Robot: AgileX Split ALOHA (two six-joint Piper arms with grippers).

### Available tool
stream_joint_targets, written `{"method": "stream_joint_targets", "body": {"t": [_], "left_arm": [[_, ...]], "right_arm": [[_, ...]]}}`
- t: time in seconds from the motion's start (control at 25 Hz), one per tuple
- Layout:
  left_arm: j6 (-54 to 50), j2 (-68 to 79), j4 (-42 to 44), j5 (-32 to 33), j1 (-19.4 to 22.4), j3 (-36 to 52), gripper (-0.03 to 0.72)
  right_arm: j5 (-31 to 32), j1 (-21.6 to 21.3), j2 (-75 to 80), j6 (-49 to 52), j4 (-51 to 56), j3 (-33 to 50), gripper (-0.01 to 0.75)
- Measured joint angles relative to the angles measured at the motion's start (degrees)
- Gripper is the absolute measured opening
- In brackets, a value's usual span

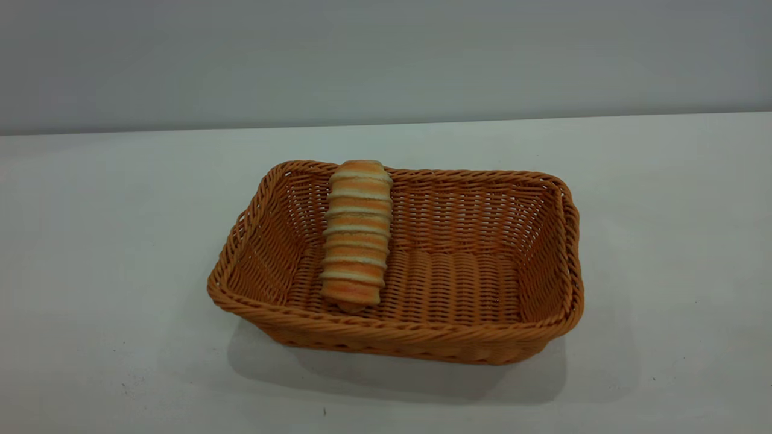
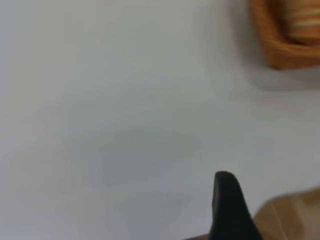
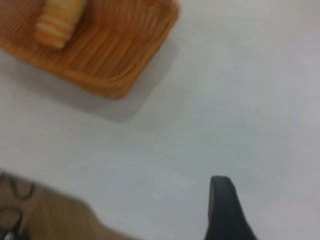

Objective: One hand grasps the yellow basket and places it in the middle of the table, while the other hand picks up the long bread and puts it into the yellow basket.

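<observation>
The yellow basket stands in the middle of the white table. The long bread lies inside it toward its left end, tilted, with its far end propped on the back rim and its near end on the basket floor. Neither gripper shows in the exterior view. My left gripper hangs over bare table, well away from the basket corner and the bread. My right gripper is also over bare table, far from the basket and the bread. Neither holds anything that I can see.
A grey wall rises behind the table's far edge. The table's edge and brown floor show in the left wrist view and in the right wrist view, with dark cables there.
</observation>
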Motion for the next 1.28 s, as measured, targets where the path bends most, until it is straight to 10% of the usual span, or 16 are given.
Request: {"method": "stream_joint_targets", "body": {"t": [0.28,1.28], "left_arm": [[0.0,-2.2,0.0,0.1,13.0,0.1,0.486],[0.0,-2.2,-0.1,0.1,13.6,0.1,0.486]], "right_arm": [[0.0,-10.5,-0.6,0.0,0.1,0.0,0.490],[0.0,-12.6,-0.6,0.0,0.4,0.0,0.490]]}}
